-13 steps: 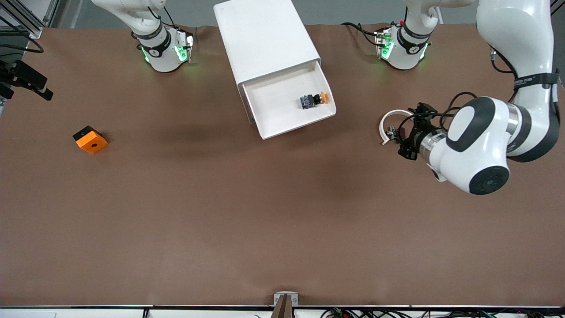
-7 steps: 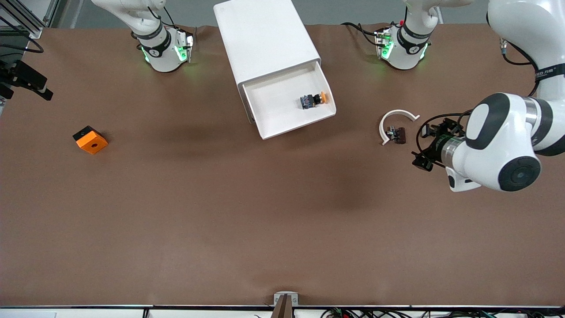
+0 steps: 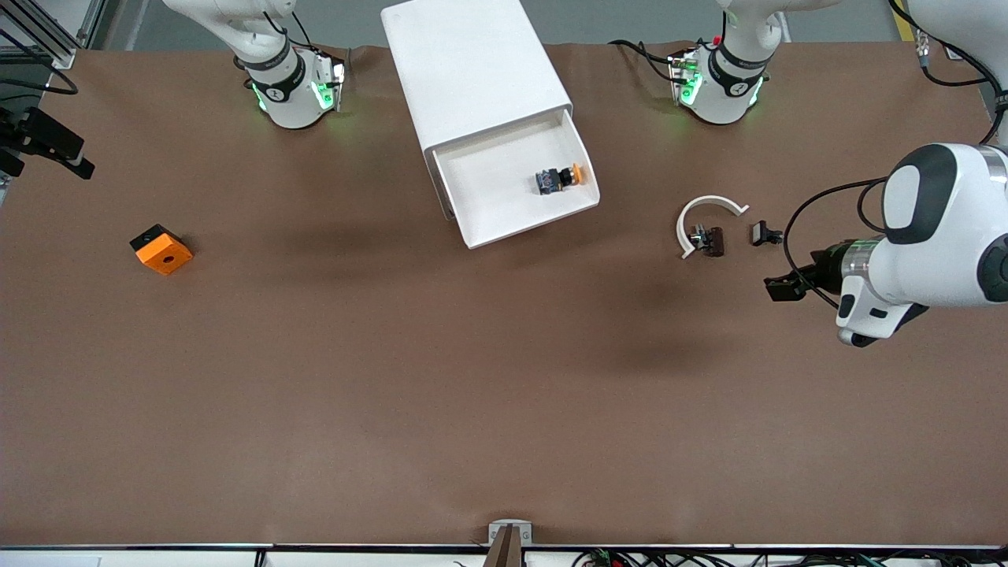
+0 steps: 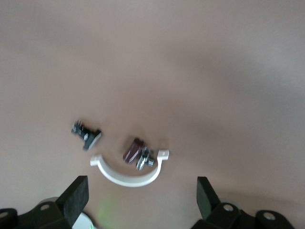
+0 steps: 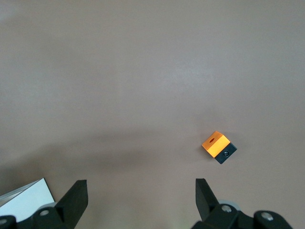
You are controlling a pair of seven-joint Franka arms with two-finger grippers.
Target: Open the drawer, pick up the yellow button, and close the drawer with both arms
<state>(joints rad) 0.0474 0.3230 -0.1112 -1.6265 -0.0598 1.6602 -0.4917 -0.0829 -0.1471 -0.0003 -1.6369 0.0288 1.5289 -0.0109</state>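
The drawer [image 3: 504, 197], uppermost in the white cabinet [image 3: 472, 71], stands pulled open. The button [image 3: 561, 178], with orange cap and blue-grey body, lies in it near the corner toward the left arm's end. My left gripper [image 4: 140, 199] is open and empty, over bare table between the drawer and the left arm's end; its wrist [image 3: 858, 283] shows in the front view. My right gripper [image 5: 140, 198] is open and empty, high over the table; its black fingers show at the left edge of the front view.
A white curved band [image 3: 707, 213] with small black parts [image 3: 713, 240] lies toward the left arm's end, another black part [image 3: 765, 233] beside it; they also show in the left wrist view [image 4: 128, 171]. An orange cube [image 3: 161, 250] lies toward the right arm's end, also in the right wrist view [image 5: 217, 143].
My left arm has drawn back toward its end of the table, away from the drawer, uncovering the white band and the small black parts. Drawer and button have not moved.
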